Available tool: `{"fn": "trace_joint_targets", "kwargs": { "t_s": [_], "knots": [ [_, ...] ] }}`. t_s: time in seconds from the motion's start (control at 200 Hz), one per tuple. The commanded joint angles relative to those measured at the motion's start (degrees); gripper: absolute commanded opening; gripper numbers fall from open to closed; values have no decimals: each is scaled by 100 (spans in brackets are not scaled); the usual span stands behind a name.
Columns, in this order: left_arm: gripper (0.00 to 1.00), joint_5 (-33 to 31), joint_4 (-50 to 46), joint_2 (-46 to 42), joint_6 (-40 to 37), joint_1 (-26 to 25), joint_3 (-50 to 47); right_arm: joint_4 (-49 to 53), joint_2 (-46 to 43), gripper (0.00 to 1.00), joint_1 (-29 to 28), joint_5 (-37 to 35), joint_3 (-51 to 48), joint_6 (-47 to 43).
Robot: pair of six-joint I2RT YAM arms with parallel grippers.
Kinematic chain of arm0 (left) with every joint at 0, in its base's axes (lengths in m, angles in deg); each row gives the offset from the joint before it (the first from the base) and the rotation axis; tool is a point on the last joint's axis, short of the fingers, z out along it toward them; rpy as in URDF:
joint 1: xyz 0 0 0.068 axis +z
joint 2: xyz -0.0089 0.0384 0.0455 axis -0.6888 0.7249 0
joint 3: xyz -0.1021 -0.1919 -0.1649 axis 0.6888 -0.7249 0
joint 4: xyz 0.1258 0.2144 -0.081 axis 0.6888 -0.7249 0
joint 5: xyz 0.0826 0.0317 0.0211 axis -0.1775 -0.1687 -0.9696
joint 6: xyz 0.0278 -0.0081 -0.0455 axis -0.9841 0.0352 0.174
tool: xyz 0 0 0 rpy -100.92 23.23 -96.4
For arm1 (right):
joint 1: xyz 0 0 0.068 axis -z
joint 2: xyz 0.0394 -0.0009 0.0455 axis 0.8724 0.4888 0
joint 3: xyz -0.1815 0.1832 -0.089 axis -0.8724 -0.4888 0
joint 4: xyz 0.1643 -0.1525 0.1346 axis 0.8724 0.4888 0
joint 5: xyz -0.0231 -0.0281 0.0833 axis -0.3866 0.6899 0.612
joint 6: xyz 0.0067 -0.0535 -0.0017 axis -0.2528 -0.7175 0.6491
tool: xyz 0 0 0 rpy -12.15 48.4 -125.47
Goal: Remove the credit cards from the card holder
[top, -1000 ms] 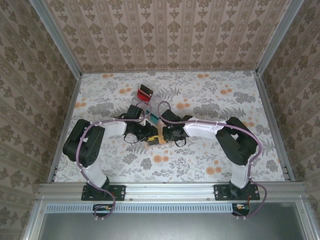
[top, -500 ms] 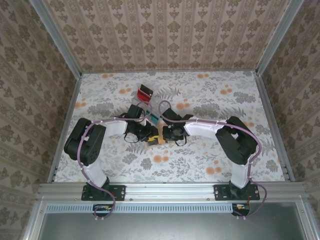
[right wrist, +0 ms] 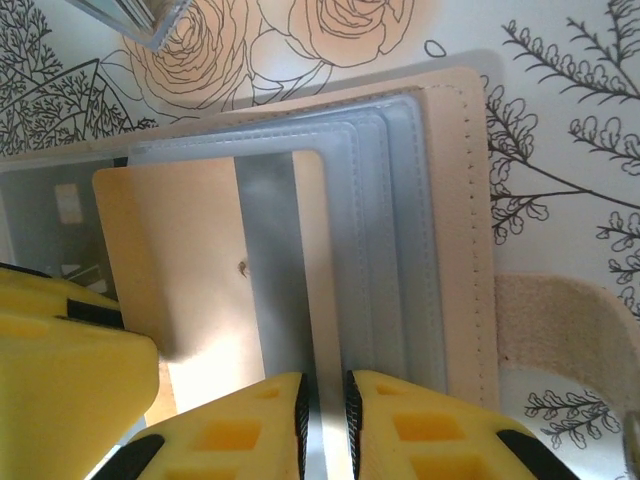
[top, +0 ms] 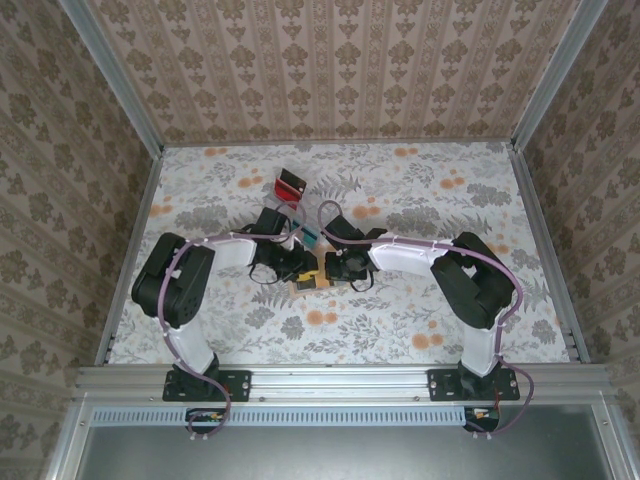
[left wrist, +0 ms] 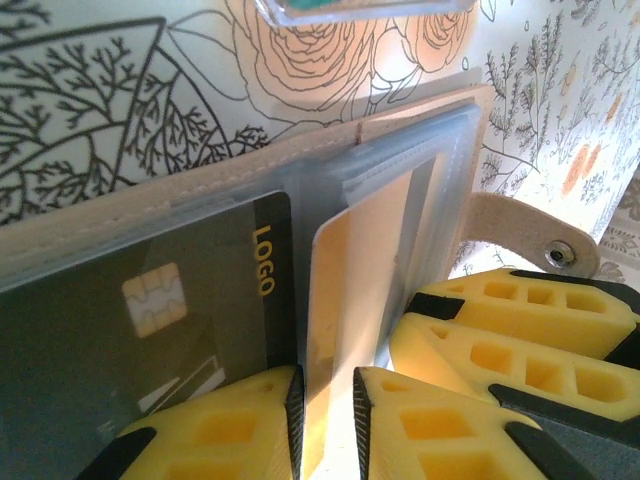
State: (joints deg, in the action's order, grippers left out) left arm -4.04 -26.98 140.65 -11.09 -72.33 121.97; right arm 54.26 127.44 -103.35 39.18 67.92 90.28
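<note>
Left gripper (left wrist: 328,385) first: jaws nearly together, not yet closed on the near edge of the yellow card (left wrist: 350,270), which stands partly out of its blue-grey pocket in the card holder (left wrist: 200,195). Right gripper (right wrist: 325,385) sits just alongside, also pinched narrow, at the other edge of the same card. I read that as getting set to slide the card free with both grippers. The card holder lies open and flat on the table (top: 420,200), its strap (right wrist: 560,330) flopped out sideways. A dark card (left wrist: 150,320) sits tucked in the pocket beside the yellow one. A clear stand (left wrist: 370,8) is just beyond the card holder's far edge.
</note>
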Motion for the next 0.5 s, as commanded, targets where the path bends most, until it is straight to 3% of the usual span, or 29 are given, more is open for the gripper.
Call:
{"fn": "trace_joint_targets", "kwargs": {
  "t_s": [0.0,0.495],
  "knots": [
    [22,173,-29,111,-177,6,111,45,168,22,26,120,96,-73],
    [15,165,-256,-132,-410,83,90,238,185,21,31,-150,91,-23]
  ]
}}
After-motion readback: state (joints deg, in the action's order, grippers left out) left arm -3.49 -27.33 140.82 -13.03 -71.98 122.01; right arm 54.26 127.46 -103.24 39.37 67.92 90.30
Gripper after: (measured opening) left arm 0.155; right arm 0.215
